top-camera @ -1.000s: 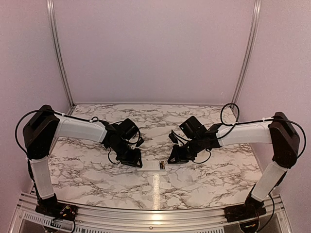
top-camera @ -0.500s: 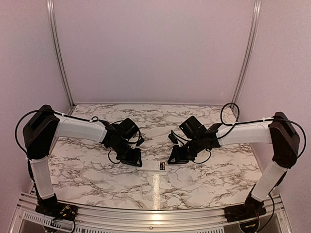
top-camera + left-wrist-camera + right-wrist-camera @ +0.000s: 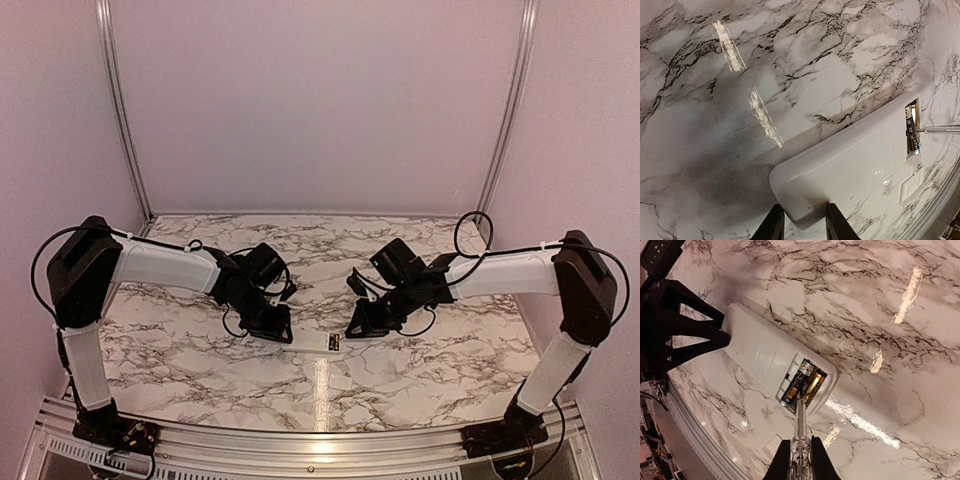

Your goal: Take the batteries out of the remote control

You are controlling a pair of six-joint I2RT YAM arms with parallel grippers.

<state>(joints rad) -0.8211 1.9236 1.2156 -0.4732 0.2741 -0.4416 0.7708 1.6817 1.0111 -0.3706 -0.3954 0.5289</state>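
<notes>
Starting with the top view, we log the remote control (image 3: 310, 346) flat on the marble table (image 3: 180, 370), near the front edge and roughly midway between the two arms. The left gripper (image 3: 285, 337) sits low at the remote's left end. The right gripper (image 3: 352, 331) sits low at its right end, by the dark battery recess. Finger gaps are too small to read here.

In the left wrist view, two black fingers (image 3: 773, 225) are set narrow, clamped on the rounded near end of the remote, one on the short edge and one on the lower long edge. The white body runs away up and right. At its far end the recess is uncovered and the batteries (image 3: 912, 134) lie in it, dark with a coppery end. The thin shaft of a slim tool (image 3: 940, 129) comes in from the right, with its tip at the recess. A small pale cover piece (image 3: 911, 184) lies on the table just beside the remote; we cannot tell if they touch.

In the right wrist view, the right fingers are narrow and pinch the tool's clear handle at bottom centre. The shaft points up the frame, its tip at the near ends of two batteries lying side by side in the recess, one darker and one more golden. We cannot confirm contact. The remote lies diagonal, with the left gripper's fingers holding its far end at frame left.
</notes>
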